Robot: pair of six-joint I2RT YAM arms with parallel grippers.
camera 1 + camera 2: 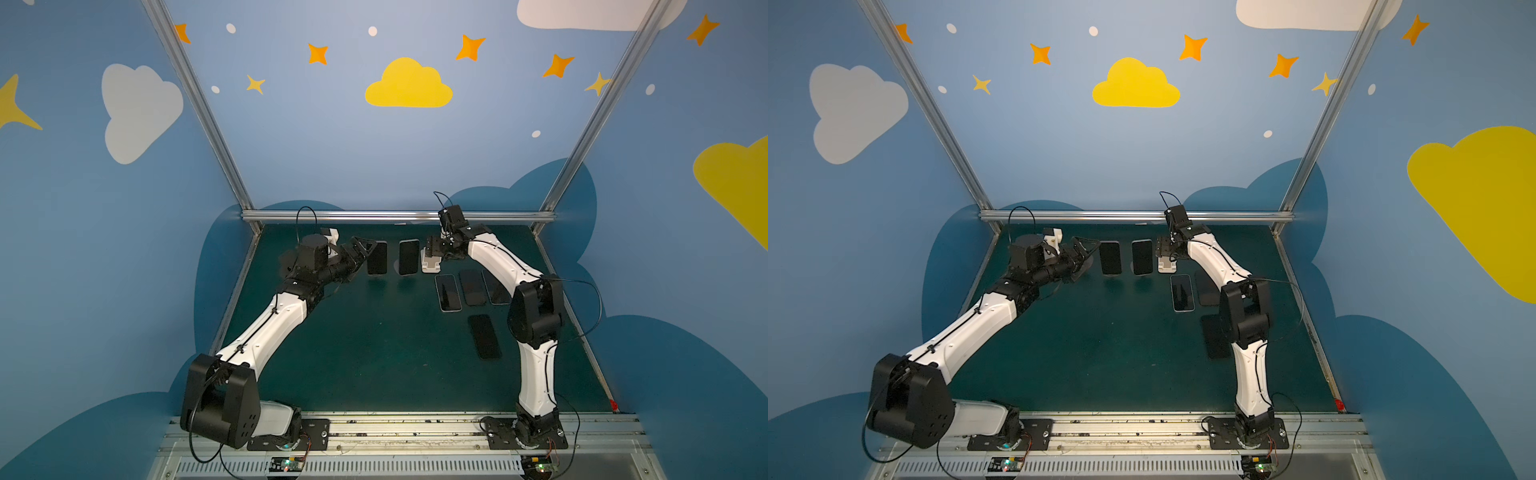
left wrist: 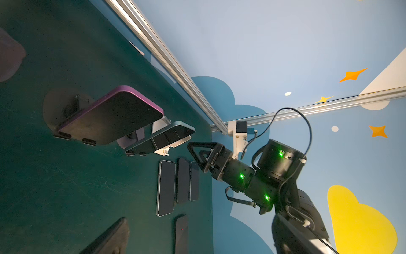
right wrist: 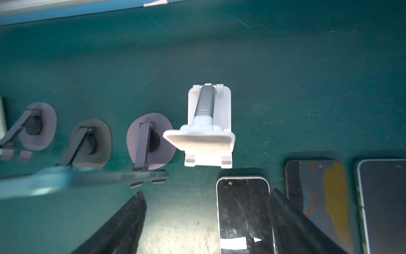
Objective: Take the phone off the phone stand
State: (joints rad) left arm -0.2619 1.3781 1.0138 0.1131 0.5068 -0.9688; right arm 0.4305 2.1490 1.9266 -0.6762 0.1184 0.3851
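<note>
Two dark phones lean upright on black phone stands at the back of the mat: a purple-edged phone (image 1: 377, 257) (image 2: 114, 114) and a teal-edged phone (image 1: 408, 257) (image 2: 162, 136). My left gripper (image 1: 365, 250) is open just left of the purple-edged phone, not touching it; both fingers show in the left wrist view. To the right of the teal phone stands a white phone stand (image 1: 430, 266) (image 3: 208, 127) with no phone on it. My right gripper (image 1: 433, 248) (image 3: 206, 193) hangs over it, open and holding nothing.
A white-rimmed phone (image 1: 448, 292) (image 3: 243, 211) and two dark phones (image 1: 472, 286) lie flat in a row in front of the white stand. Another phone (image 1: 484, 336) lies nearer the front. An aluminium rail (image 1: 399, 215) borders the back of the green mat (image 1: 353, 353).
</note>
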